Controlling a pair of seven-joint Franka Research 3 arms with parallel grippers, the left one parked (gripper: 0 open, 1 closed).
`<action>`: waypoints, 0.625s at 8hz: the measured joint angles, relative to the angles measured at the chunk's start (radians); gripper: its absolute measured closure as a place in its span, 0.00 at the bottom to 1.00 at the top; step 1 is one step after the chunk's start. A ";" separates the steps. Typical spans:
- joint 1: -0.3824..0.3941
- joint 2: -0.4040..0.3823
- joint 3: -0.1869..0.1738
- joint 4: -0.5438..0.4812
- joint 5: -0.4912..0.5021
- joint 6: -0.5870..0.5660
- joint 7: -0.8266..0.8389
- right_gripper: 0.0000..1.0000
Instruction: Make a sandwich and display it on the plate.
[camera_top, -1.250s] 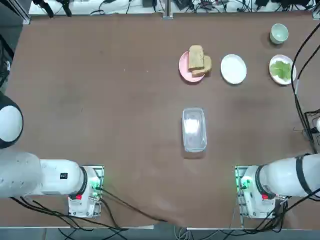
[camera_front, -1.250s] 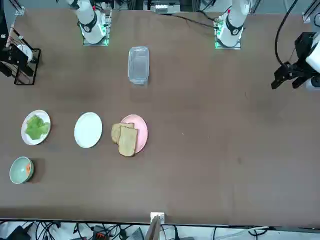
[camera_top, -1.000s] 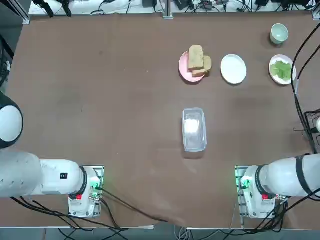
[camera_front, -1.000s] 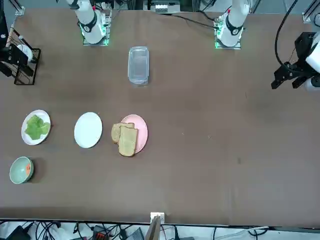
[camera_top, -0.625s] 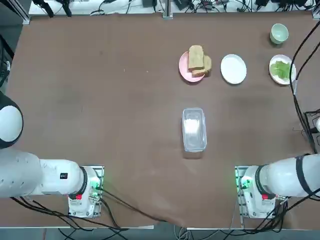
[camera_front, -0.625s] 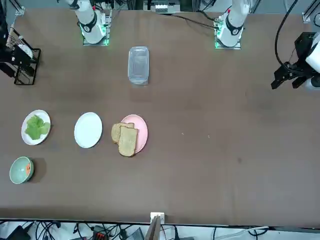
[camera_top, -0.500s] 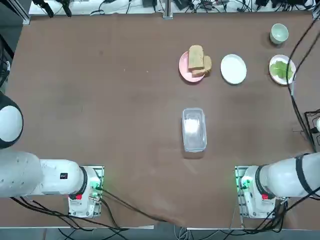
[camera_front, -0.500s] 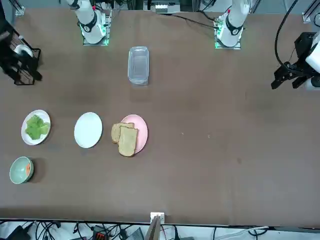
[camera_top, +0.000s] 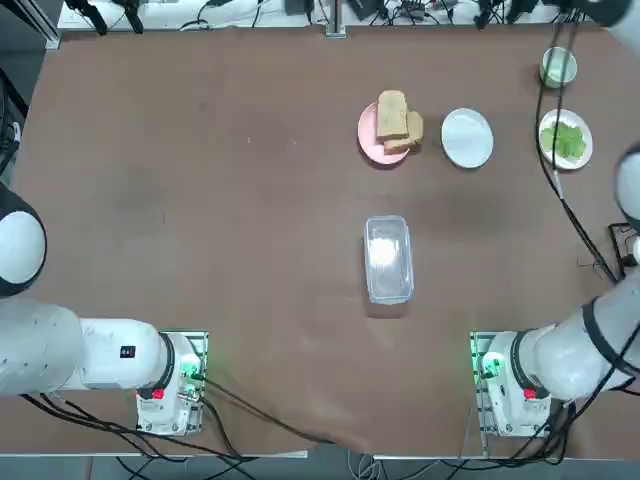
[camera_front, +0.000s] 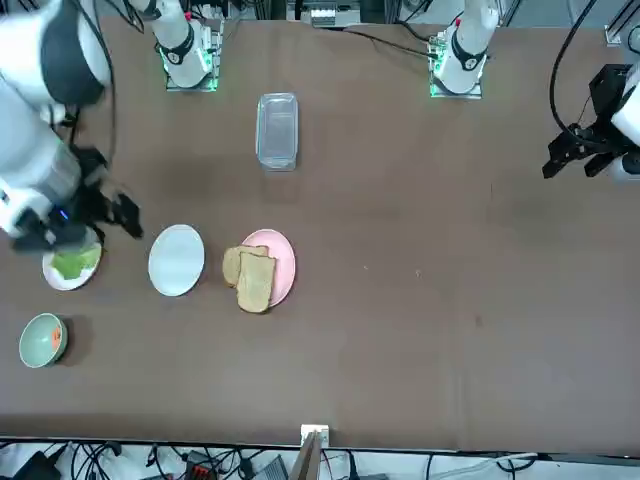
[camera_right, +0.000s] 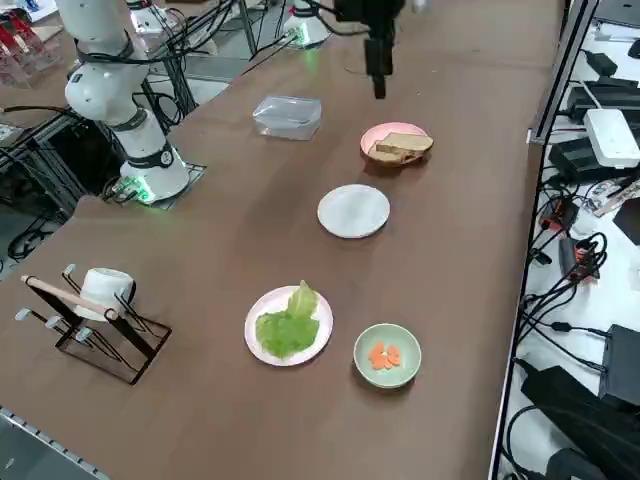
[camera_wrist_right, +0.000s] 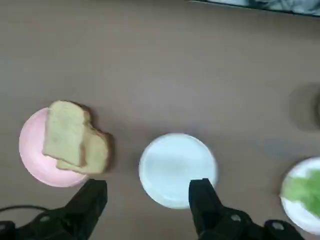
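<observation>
Nothing is assembled yet. Two tan bread slices (camera_top: 397, 122) lie overlapped on a pink round plate (camera_top: 371, 137) toward the table's far edge, the small white round plate (camera_top: 467, 137) sits bare just beside it, and lettuce (camera_top: 564, 139) rests on a third plate near the far right corner with a green bowl of carrot pieces beyond. The right gripper (camera_wrist_right: 149, 197) hangs above the white plate, fingers spread wide and empty. The brown table (camera_top: 220, 200) also carries a clear plastic box (camera_top: 388, 258) mid-table; cables crowd its edges.
</observation>
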 joint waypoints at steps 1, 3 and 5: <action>0.002 0.086 0.001 0.072 0.074 0.000 -0.043 0.00; 0.003 0.232 0.002 0.189 0.193 0.000 -0.150 0.00; 0.001 0.352 0.003 0.281 0.309 0.001 -0.259 0.01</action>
